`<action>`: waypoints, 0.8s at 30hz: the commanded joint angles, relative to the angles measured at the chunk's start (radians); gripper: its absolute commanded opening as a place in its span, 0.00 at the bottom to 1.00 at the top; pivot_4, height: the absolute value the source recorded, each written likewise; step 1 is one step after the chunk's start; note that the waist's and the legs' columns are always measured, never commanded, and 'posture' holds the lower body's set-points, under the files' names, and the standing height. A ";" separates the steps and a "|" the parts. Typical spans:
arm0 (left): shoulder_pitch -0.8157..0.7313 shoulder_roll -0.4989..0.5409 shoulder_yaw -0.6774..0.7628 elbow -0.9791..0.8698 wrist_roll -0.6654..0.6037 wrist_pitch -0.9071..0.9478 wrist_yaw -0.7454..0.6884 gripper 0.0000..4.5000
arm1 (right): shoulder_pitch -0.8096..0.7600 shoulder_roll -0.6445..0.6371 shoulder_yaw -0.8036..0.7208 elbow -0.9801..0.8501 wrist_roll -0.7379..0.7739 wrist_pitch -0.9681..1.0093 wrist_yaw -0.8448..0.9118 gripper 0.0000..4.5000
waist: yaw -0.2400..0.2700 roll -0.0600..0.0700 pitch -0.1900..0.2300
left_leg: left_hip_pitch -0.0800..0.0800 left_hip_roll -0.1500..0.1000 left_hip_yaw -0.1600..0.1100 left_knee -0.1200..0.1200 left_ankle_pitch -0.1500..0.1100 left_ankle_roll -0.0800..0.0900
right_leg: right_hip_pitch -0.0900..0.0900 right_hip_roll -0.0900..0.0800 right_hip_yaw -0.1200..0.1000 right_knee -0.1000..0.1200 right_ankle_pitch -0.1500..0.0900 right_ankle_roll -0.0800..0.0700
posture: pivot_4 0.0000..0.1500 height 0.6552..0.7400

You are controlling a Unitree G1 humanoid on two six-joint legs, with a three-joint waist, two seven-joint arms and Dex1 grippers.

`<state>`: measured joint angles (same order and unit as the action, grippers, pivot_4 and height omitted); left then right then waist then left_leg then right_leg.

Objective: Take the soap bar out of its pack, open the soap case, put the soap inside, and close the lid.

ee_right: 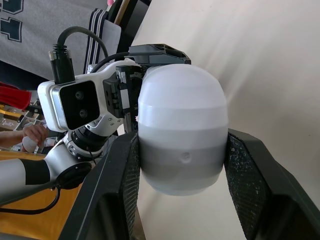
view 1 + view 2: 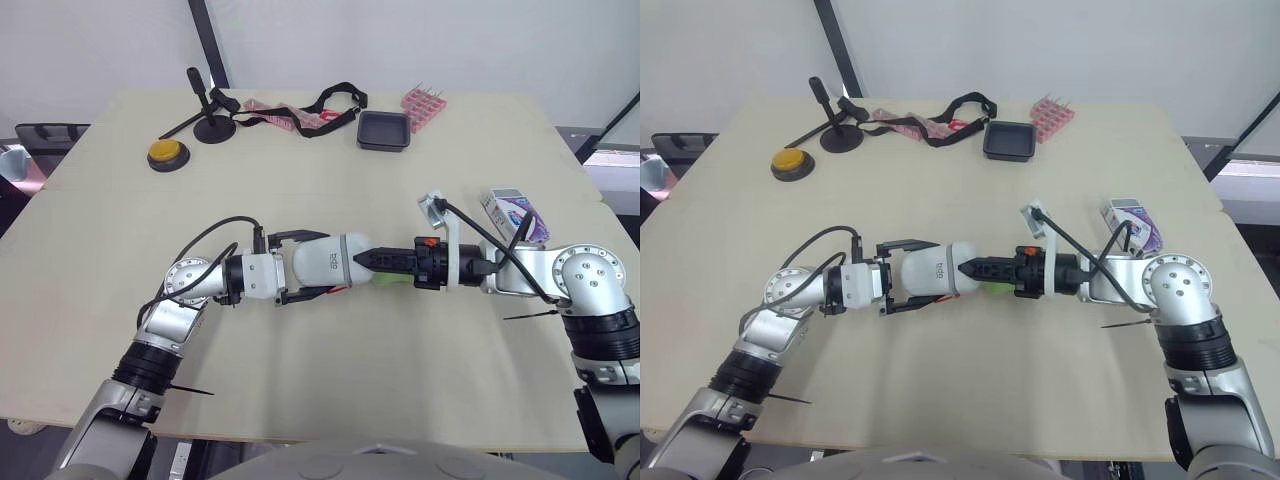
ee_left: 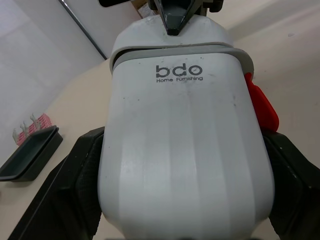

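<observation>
While left gripper and right gripper clamp the soap case, table edges lie well away.

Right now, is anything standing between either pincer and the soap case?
Nothing visible does. The left pincer grips the soap case around its body, and the right pincer grips the opposite, rounded end, with the fingers of both pressed against the case's sides.

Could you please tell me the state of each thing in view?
Case: lid on, held by both claws.
Left claw: shut on case.
Right claw: shut on case.
Pack: on table, end flap seemingly open.
Tray: empty.
</observation>
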<state>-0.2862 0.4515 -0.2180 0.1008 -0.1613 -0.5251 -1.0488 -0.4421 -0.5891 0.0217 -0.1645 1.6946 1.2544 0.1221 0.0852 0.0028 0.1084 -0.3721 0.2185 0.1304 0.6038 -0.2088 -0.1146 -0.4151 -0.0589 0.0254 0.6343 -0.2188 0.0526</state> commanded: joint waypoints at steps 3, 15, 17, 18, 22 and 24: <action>-0.001 0.000 -0.001 -0.061 -0.037 0.005 0.003 0.77 | -0.002 -0.002 -0.008 0.013 0.025 0.006 0.052 0.44 | 0.000 0.000 0.000 | 0.000 0.000 0.000 0.000 0.000 0.000 | 0.000 0.000 0.000 0.000 0.000 0.000 | 1.00 1.00; 0.025 0.027 0.020 -0.099 -0.102 0.109 -0.020 0.77 | 0.024 -0.112 -0.050 0.108 0.115 0.059 0.165 0.44 | 0.002 0.000 0.000 | 0.000 0.000 0.000 0.000 0.000 0.000 | 0.000 0.000 0.000 0.000 0.000 0.000 | 1.00 1.00; 0.027 0.035 0.022 -0.092 -0.101 0.124 -0.025 0.77 | 0.021 -0.179 -0.075 0.126 0.051 0.078 0.209 0.44 | 0.004 0.000 0.000 | 0.000 0.000 0.000 0.000 0.000 0.000 | 0.000 0.000 0.000 0.000 0.000 0.000 | 1.00 1.00; 0.027 0.038 0.022 -0.088 -0.100 0.129 -0.026 0.77 | 0.017 -0.217 -0.084 0.133 0.006 0.086 0.239 0.44 | 0.006 0.000 0.000 | -0.001 0.000 0.000 0.000 0.000 0.000 | 0.000 0.000 0.000 -0.001 0.000 0.000 | 1.00 1.00; 0.029 0.046 0.019 -0.081 -0.097 0.159 -0.028 0.77 | -0.017 -0.373 -0.085 0.174 -0.235 0.058 0.379 0.44 | 0.010 0.000 0.000 | -0.001 0.000 0.000 0.000 0.000 0.000 | 0.000 0.000 0.000 -0.001 0.000 0.000 | 1.00 1.00; 0.029 0.047 0.020 -0.076 -0.096 0.167 -0.030 0.77 | -0.035 -0.454 -0.030 0.157 -0.394 0.011 0.470 0.44 | 0.009 0.000 0.000 | -0.001 0.000 0.000 0.000 0.000 0.000 | 0.000 0.000 0.000 -0.001 0.000 0.000 | 1.00 1.00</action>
<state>-0.2581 0.4891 -0.2156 0.0309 -0.2430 -0.3621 -1.0786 -0.4500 -0.9964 -0.0226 0.0157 1.4181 1.3070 0.5090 0.0943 0.0025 0.1085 -0.3730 0.2184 0.1304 0.6040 -0.2088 -0.1145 -0.4149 -0.0589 0.0255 0.6330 -0.2188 0.0526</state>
